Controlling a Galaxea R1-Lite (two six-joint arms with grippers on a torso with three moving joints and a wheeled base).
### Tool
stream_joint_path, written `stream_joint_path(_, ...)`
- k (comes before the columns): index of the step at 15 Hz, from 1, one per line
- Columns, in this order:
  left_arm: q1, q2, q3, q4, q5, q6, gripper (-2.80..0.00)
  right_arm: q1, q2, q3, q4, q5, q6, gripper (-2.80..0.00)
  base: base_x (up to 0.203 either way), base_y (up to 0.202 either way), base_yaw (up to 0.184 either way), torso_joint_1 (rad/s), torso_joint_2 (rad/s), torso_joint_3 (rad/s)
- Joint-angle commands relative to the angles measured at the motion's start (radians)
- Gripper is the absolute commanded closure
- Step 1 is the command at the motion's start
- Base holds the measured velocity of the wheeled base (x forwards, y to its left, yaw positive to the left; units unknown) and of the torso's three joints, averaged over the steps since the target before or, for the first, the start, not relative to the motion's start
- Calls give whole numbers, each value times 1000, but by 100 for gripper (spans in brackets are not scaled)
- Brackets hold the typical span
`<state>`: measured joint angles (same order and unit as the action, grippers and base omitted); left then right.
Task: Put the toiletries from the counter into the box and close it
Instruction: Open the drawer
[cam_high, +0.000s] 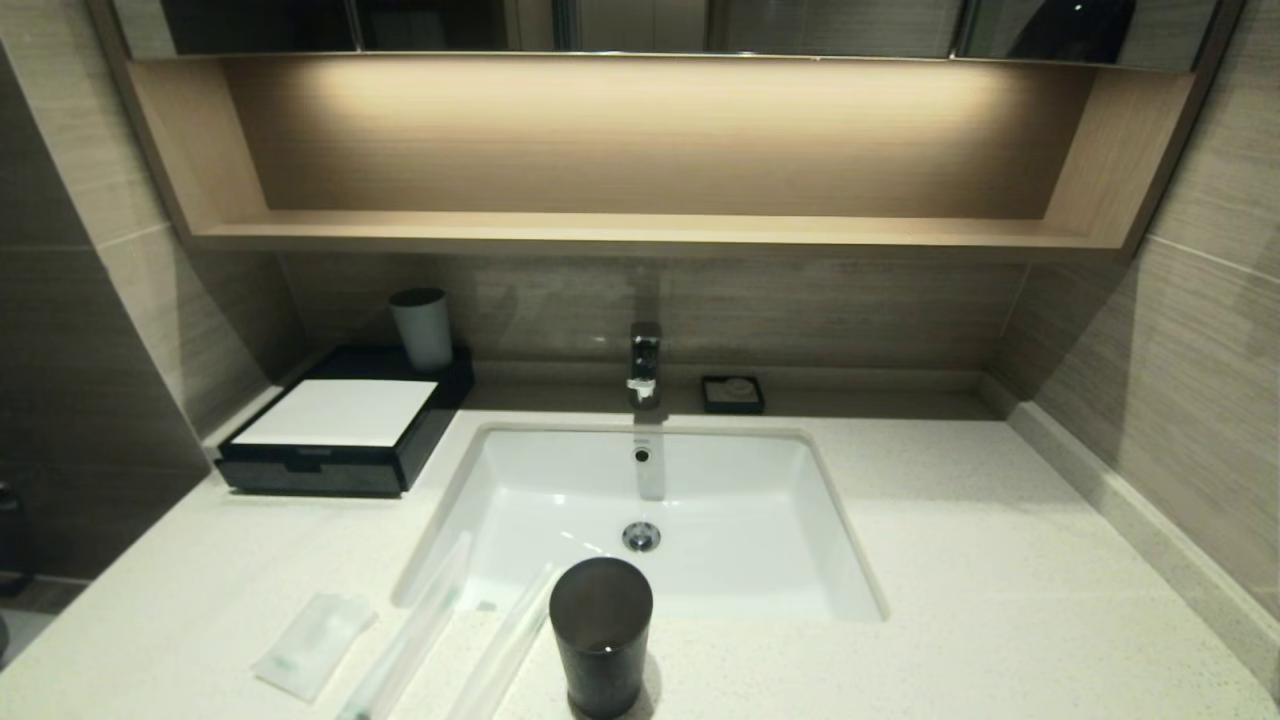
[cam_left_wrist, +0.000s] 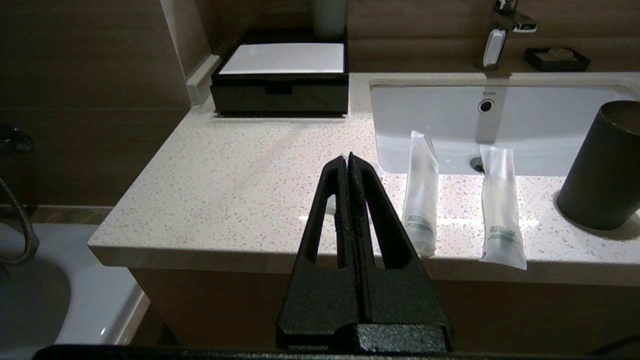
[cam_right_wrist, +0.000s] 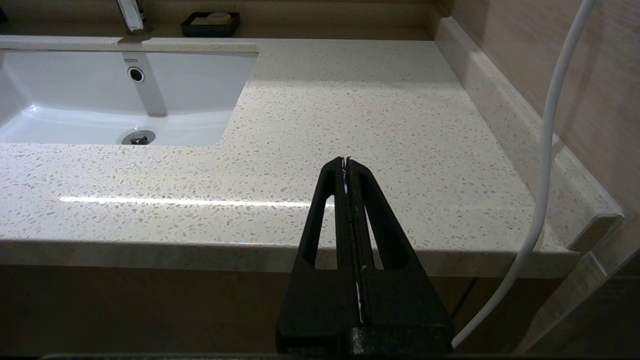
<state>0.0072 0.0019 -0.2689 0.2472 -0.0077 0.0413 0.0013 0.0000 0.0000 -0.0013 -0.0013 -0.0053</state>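
Surface: a broad off-white speckled stone desk (cam_high: 1000, 560) with a polished face and a low raised lip along its right edge and back. A white rectangular glazed basin (cam_high: 700, 560) is sunk at its centre, with a chrome faucet (cam_high: 645, 362) behind it. Walls are matte brown tile; a light wood-grain shelf (cam_high: 640, 232), lit from above, runs over the back wall.

Back left corner: the flat black rectangular box (cam_high: 330, 470), its drawer front closed, with a notch pull and a white sheet on top. A pale cylindrical cup (cam_high: 422, 328) stands at the box's rear.

Front edge, left of the basin: a small translucent white sachet with green print (cam_high: 313, 643) lies flat. Just beside it to the right lie two long, slender clear-wrapped packets, the left packet (cam_left_wrist: 421, 200) and the right packet (cam_left_wrist: 500, 210), roughly parallel, their far ends reaching over the basin's front rim. Next to them, a dark matte cylindrical tumbler (cam_high: 600, 635) stands upright at the front edge.

Back edge, right of the faucet: a small black square soap dish (cam_high: 733, 394).

Left tool (cam_left_wrist: 347, 157): black, textured fingers pressed together, holding nothing, off the desk's front edge and pointing towards the sachet.

Right tool (cam_right_wrist: 346, 161): fingers likewise pressed together, empty, off the front edge at the desk's right end. A white cable (cam_right_wrist: 542, 150) hangs beside it.
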Motion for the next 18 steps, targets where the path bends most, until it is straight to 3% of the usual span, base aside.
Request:
stream_joint_path(1, 0, 0, -36, 2, 0, 2, 0, 0, -1, 2, 0, 0, -1, 0, 0, 0, 0, 0, 0, 0)
stream_joint_path(9, 0, 0, -203, 124, 10, 41, 0, 0, -2, 2, 0, 1, -1, 0, 0, 0, 0, 0, 0, 0)
stream_joint_path(15, 0, 43, -238, 115, 38, 55, 0, 0, 0, 2, 0, 1, -1, 0, 0, 0, 0, 0, 0, 0)
stream_joint_path(18, 0, 203, -290, 69, 72, 51, 0, 0, -1, 2, 0, 0, -1, 0, 0, 0, 0, 0, 0, 0)
